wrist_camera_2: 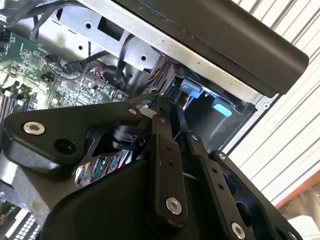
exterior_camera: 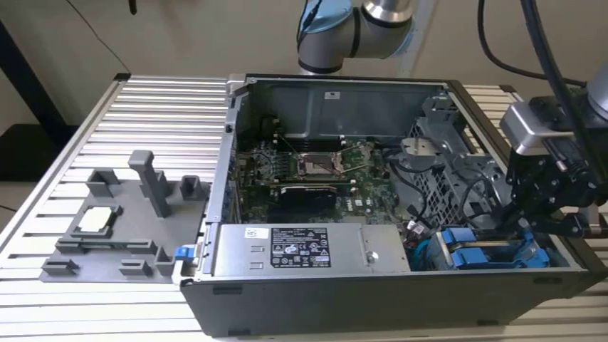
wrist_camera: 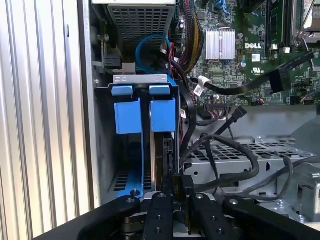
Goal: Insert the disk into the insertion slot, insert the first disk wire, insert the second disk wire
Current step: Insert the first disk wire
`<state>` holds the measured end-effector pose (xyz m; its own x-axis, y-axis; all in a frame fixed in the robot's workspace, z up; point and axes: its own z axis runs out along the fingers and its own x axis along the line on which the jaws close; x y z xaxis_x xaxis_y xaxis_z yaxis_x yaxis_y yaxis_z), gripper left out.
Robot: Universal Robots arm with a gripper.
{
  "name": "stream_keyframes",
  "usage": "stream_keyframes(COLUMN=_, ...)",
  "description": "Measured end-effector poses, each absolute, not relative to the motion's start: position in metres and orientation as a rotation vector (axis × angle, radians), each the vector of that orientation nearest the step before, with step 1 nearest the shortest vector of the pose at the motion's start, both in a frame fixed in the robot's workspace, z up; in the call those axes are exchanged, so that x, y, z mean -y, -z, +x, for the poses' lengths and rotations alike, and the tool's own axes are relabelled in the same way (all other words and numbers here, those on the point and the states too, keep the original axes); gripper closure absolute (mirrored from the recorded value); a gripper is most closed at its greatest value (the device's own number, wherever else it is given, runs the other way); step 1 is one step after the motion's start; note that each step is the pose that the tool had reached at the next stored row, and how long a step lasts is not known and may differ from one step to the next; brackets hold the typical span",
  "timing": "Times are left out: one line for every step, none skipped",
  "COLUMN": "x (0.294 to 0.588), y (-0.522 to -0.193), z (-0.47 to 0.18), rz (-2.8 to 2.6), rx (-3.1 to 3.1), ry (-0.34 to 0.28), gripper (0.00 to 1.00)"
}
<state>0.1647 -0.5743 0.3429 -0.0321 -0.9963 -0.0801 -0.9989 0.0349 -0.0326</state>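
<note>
1. Claw: in both wrist views my fingers are drawn together with barely a slit between them, and something thin is clamped in it. The tips sit right at the near end of the disk.
2. The disk lies straight ahead of the claw, edge-on. Its blue frame runs away from me inside the insertion slot of the grey cage. The blue tab at its far end stands level with the tab of the other blue-framed drive, which sits just beside it in the neighbouring bay.
3. I judge that the first step, seating the disk, is done and that plugging in a disk wire is in hand. The disk looks well down the bay, but whether it has reached home is hidden from me.
4. To one side of the claw, thick black cables drape over the perforated cage wall. Farther on, two black leads end in free plugs, so I judge that neither disk wire is in.
5. Any further move here calls for a straight push of the plug, in line with its socket, with the draped cables out from under my fingers.
6. Farthest from the claw are the motherboard, the power supply grille and the slatted surface outside the case wall.
</note>
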Motion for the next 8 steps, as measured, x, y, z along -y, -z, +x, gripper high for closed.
stream_keyframes(x=0.5743, y=-0.3426, z=0.1648, rz=-2.128, rx=-2.2, ry=-0.049, gripper=0.81)
stream_keyframes(x=0.5743, y=-0.3423, z=0.1649, rz=-2.128, rx=-2.2, ry=-0.049, gripper=0.81)
stream_keyframes(x=0.5743, y=-0.342, z=0.1649, rz=-2.128, rx=-2.2, ry=-0.049, gripper=0.81)
stream_keyframes(x=0.5743, y=-0.3418, z=0.165, rz=-2.128, rx=-2.2, ry=-0.049, gripper=0.81)
stream_keyframes(x=0.5743, y=-0.3415, z=0.1651, rz=-2.128, rx=-2.2, ry=-0.049, gripper=0.81)
stream_keyframes(x=0.5744, y=-0.3412, z=0.1651, rz=-2.128, rx=-2.2, ry=-0.049, gripper=0.81)
stream_keyframes(x=0.5744, y=-0.3409, z=0.1652, rz=-2.128, rx=-2.2, ry=-0.049, gripper=0.81)
stream_keyframes(x=0.5744, y=-0.3407, z=0.1652, rz=-2.128, rx=-2.2, ry=-0.049, gripper=0.81)
